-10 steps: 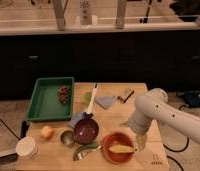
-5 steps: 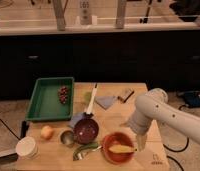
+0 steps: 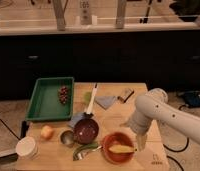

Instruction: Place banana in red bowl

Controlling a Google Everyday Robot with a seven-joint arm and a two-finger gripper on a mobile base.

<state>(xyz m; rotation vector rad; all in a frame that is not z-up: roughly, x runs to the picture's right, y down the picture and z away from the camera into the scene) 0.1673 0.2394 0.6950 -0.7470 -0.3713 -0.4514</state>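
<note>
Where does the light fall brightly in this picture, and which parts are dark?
Camera view: the wooden table is warmly lit, and the pale banana stands out in the red bowl. The cabinet fronts behind are dark. The gripper, at the bowl's right rim beside the banana, looks shaded.

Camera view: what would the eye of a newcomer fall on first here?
The big white arm at the right stands out first; it bends down so that the gripper hangs at the right edge of the red bowl at the front. The banana lies inside that bowl. At the left, a green tray holds a small dark cluster, perhaps grapes.
</note>
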